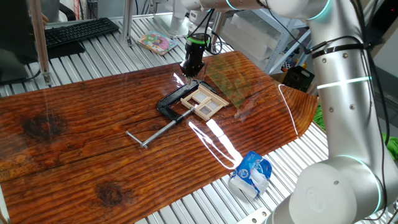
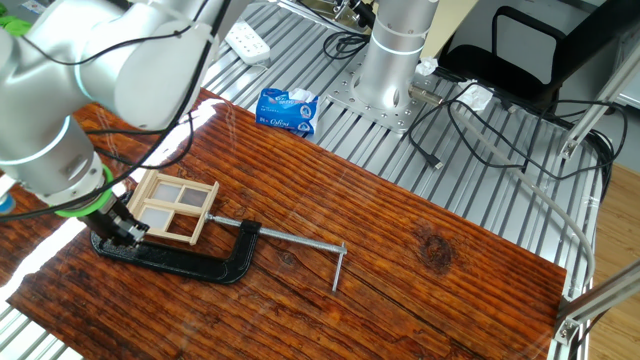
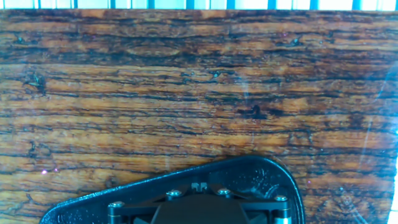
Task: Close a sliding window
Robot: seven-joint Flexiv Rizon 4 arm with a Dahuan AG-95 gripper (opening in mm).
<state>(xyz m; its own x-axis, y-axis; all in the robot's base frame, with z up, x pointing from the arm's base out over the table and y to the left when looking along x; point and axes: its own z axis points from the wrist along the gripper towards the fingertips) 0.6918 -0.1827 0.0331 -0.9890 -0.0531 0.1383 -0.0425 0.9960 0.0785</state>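
In one fixed view the sliding window (image 1: pixel 204 99) lies mid-frame on the wooden board (image 1: pixel 74 143), held in the C-clamp (image 1: pixel 169 107), whose screw rod (image 1: pixel 158 130) runs toward lower left. The gripper (image 1: pixel 189 70) hangs just above the window's upper-left end. A packet (image 1: pixel 250 174) lies at lower right.

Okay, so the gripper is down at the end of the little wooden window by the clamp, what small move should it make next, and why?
Probably a short push along the frame, toward the clamp's screw rod. The gripper sits low at the end of the sliding window, which the black clamp holds on the table. Whether the fingers touch the window, I cannot tell; the hand view shows only wood and clamp.
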